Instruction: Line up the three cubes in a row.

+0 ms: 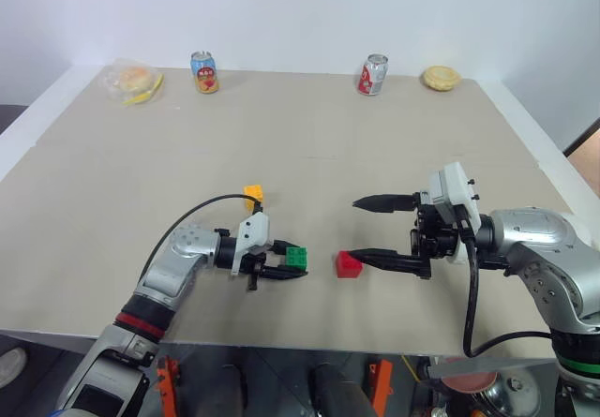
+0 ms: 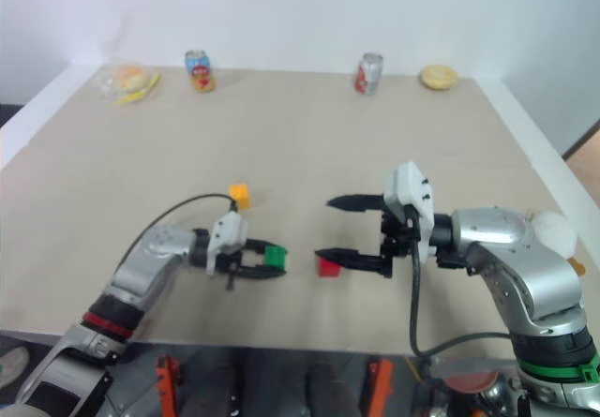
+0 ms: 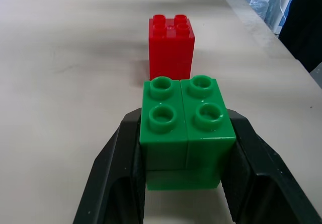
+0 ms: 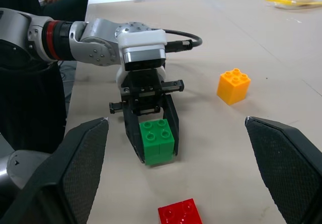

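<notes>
The table (image 1: pixel 281 145) is covered by a plain beige surface, on which all items are located. At the far edge, a clear bag of food (image 1: pixel 132 81) is placed at the left corner. A drink can (image 1: pixel 203 72) is placed next to it, a second drink can (image 1: pixel 373 74) stands further right, and a round bun (image 1: pixel 441 78) lies beyond that.

The right gripper (image 1: pixel 369 231) is positioned near the front of the table, pointing toward the robot's left. Its two black fingers are spread wide apart and nothing is held between them. The lower finger tip is located just beside the red cube (image 1: pixel 349 264); contact cannot be confirmed.

The left gripper (image 1: pixel 292 260) is pointed toward the robot's right, facing the right gripper. Its fingers are clamped on the two sides of the green cube (image 1: pixel 297 257), studs facing up.

The red cube is located on the table just to the right of the green cube, with a small gap between them. The yellow cube (image 1: pixel 253 193) is located further back, behind and slightly to the left of the green cube, apart from both grippers.
</notes>
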`<action>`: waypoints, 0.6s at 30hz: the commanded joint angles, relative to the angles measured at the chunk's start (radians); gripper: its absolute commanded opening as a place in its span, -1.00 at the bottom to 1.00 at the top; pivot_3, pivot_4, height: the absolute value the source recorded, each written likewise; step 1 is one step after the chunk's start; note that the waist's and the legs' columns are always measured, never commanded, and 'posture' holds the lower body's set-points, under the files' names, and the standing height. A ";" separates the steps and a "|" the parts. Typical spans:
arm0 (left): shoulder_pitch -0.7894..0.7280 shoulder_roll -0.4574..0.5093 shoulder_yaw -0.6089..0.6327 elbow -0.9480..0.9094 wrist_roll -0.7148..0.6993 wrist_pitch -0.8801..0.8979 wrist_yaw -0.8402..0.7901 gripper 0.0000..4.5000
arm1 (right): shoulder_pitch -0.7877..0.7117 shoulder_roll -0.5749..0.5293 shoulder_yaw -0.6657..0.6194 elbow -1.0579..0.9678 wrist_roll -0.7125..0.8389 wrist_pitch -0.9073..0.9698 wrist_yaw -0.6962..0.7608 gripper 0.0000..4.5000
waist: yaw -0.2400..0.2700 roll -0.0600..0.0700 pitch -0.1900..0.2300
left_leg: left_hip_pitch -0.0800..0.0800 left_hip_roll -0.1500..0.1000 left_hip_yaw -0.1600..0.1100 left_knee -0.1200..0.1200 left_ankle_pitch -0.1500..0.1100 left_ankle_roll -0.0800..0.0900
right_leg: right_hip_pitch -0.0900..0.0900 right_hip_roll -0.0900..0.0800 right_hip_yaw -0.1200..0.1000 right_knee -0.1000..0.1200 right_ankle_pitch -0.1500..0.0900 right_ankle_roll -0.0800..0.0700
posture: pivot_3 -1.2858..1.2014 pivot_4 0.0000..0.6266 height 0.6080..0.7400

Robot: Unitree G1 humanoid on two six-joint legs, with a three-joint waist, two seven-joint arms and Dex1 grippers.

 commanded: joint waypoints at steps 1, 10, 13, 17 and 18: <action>-0.017 0.003 0.021 -0.005 0.004 -0.024 -0.007 -0.40 | -0.006 -0.015 -0.032 -0.026 0.021 -0.004 -0.001 1.00 | 0.000 0.000 0.000 | 0.000 0.000 0.000 0.000 0.000 0.000 | 0.000 0.000 0.000 0.000 0.000 0.000 | 0.03 -0.52 0.94; -0.017 0.000 0.010 0.007 0.026 -0.018 -0.007 0.05 | -0.021 -0.012 -0.021 -0.015 0.015 -0.007 0.001 1.00 | 0.000 0.000 0.000 | 0.000 0.000 0.000 0.000 0.000 0.000 | 0.000 0.000 0.000 0.000 0.000 0.000 | 0.03 -0.52 0.94; -0.021 -0.001 0.013 0.013 0.032 -0.021 -0.007 0.47 | -0.022 -0.012 -0.020 -0.014 0.013 -0.008 0.000 1.00 | 0.000 0.000 0.000 | 0.000 0.000 0.000 0.000 0.000 0.000 | 0.000 0.000 0.000 0.000 0.000 0.000 | 0.03 -0.52 0.94; -0.021 0.002 0.022 -0.001 0.023 -0.011 -0.012 0.98 | -0.018 -0.012 -0.023 -0.017 0.014 -0.010 0.000 1.00 | 0.000 0.000 0.000 | 0.000 0.000 0.000 0.000 0.000 0.000 | 0.000 0.000 0.000 0.000 0.000 0.000 | 0.03 -0.52 0.94; -0.018 0.007 0.032 -0.024 0.006 0.004 -0.014 0.98 | -0.015 -0.014 -0.028 -0.019 0.017 -0.009 0.001 1.00 | 0.000 0.000 0.000 | 0.000 0.000 0.000 0.000 0.000 0.000 | 0.000 0.000 0.000 0.000 0.000 0.000 | 0.03 -0.52 0.94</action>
